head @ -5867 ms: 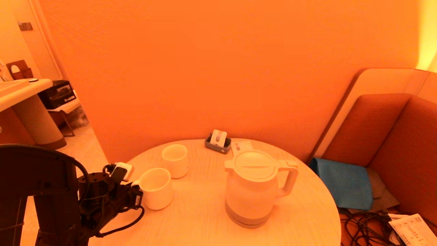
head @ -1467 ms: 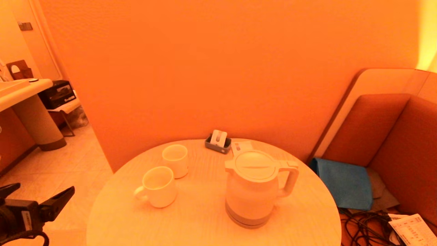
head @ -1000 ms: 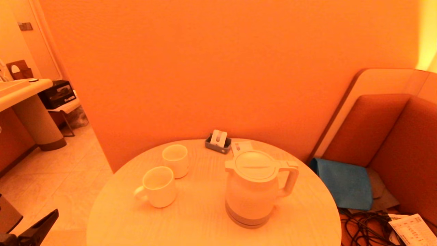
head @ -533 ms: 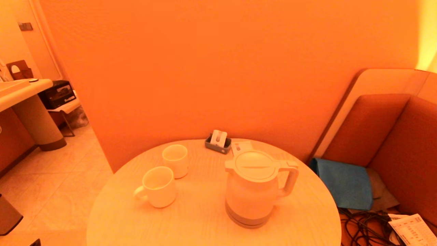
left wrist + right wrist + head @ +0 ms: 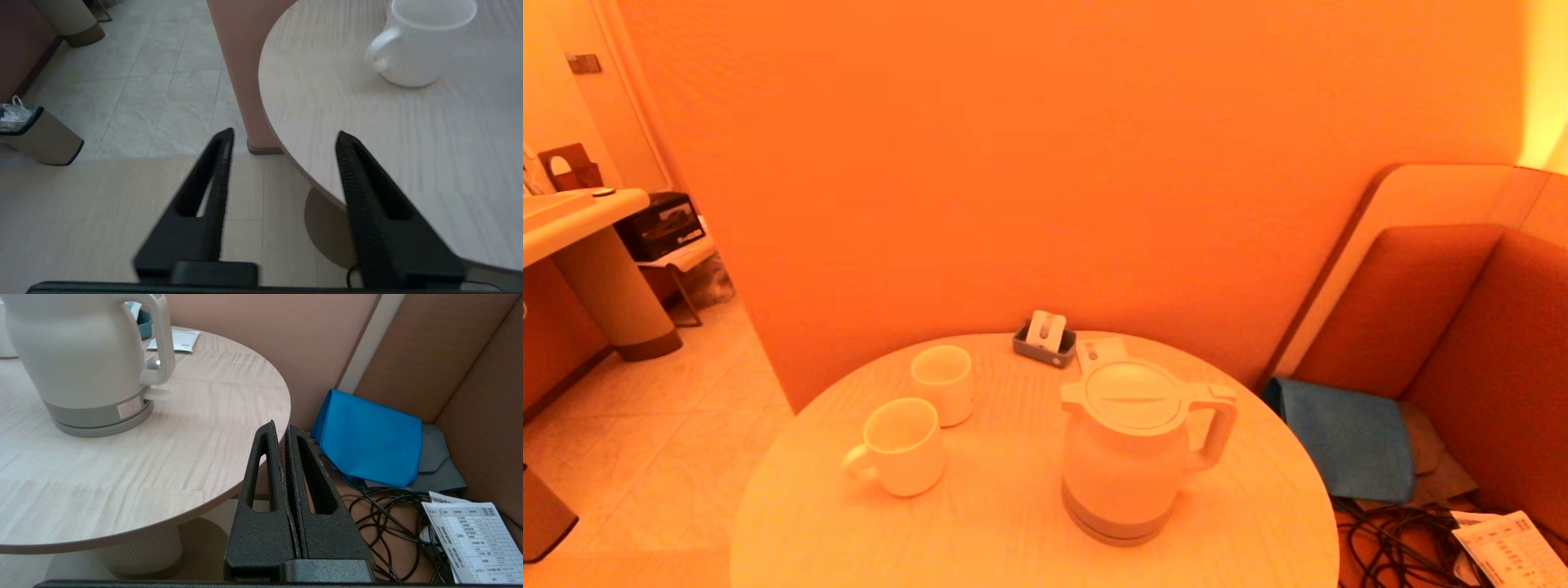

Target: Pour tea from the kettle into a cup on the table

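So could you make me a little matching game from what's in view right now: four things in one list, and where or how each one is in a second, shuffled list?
Things:
1. kettle
2. mug
3. left gripper
4. right gripper

Descriptions:
A. fingers pressed together, beside the blue cloth
B. handle points toward the table's left edge
C. upright, lid on, loop handle toward the robot's right
D. fingers spread apart, at the table's edge

Pairs: 1-C, 2-B, 3-D, 4-A

Café nook: booth seat, round table
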You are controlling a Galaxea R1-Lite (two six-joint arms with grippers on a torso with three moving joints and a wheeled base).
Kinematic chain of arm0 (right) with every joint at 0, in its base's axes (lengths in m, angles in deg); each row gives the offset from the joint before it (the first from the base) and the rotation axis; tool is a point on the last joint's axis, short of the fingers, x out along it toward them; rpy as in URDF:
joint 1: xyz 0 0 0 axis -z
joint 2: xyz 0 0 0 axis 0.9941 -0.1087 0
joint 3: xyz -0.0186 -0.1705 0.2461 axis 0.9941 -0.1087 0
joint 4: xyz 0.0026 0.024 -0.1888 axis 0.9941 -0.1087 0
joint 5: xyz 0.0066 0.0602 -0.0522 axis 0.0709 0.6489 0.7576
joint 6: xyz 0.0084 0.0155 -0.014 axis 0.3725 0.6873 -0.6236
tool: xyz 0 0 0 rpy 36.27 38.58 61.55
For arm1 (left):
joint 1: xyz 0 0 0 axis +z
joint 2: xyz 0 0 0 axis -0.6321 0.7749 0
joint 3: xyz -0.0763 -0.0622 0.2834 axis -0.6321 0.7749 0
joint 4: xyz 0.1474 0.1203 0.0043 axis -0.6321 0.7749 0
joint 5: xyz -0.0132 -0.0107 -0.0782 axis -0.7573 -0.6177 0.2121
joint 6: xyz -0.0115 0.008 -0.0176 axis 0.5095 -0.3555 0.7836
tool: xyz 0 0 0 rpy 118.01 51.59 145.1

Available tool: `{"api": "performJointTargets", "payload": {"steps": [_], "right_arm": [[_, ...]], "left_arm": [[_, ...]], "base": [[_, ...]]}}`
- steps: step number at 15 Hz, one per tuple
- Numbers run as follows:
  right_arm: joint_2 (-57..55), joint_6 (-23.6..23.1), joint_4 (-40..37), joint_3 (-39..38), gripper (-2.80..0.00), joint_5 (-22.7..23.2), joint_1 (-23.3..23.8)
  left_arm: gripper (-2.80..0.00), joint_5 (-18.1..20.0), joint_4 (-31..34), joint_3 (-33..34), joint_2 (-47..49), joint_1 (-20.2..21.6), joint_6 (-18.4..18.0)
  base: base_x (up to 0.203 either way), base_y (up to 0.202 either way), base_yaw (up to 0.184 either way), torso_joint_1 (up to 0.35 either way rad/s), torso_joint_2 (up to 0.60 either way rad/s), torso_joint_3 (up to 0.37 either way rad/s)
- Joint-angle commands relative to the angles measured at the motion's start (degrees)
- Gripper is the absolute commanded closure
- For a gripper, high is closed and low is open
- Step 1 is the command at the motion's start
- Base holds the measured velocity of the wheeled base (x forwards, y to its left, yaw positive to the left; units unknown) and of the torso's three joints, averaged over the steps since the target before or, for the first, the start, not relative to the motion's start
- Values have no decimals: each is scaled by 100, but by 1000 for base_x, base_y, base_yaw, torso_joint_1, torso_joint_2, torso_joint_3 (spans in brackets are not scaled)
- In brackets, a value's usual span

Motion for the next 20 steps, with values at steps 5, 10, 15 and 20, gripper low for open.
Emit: {"api": "performJointTargets", "payload": {"steps": [5, 10, 15, 20], "right_arm": [[2, -5, 1, 0, 0, 6, -2], [2, -5, 1, 0, 0, 6, -3], [2, -5, 1, 0, 0, 6, -2], [2, -5, 1, 0, 0, 6, -2]], "left_arm": [[0, -12, -62, 236, -212, -1, 135], [0, 1276, -821, 368, -210, -1, 233], [0, 379, -1086, 143, -217, -1, 208], [0, 129, -1413, -648, -133, 243, -206]], "base": [[0, 0, 0, 0, 0, 0], [0, 0, 0, 0, 0, 0], [0, 0, 0, 0, 0, 0], [0, 0, 0, 0, 0, 0]]}}
